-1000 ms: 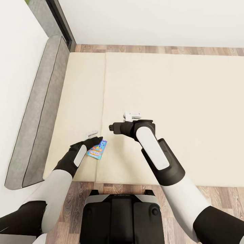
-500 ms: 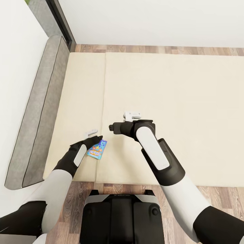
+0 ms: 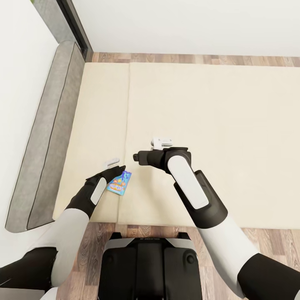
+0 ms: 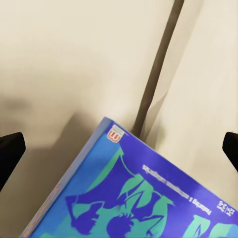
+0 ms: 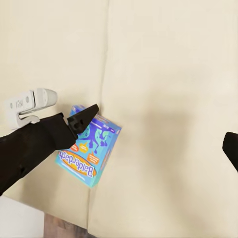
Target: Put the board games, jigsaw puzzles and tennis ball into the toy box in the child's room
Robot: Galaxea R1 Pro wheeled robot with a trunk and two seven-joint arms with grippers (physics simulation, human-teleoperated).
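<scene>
Blue and cartoon-printed, the small board game [image 3: 120, 183] lies flat on the cream bed [image 3: 216, 137], near the bed's front edge and across the lengthwise seam [image 3: 127, 141]. Its long axis runs slantwise to the seam, one short end toward the bed's foot edge and the other away from it. The left claw [image 3: 115, 165] hovers right over the box's upper corner with its fingers spread wide and nothing between them. The right claw [image 3: 161, 142] hangs above bare mattress, well apart from the box; whether it is spread or closed cannot be told. A grey headboard [image 3: 41, 141] lines the bed's left side.
</scene>
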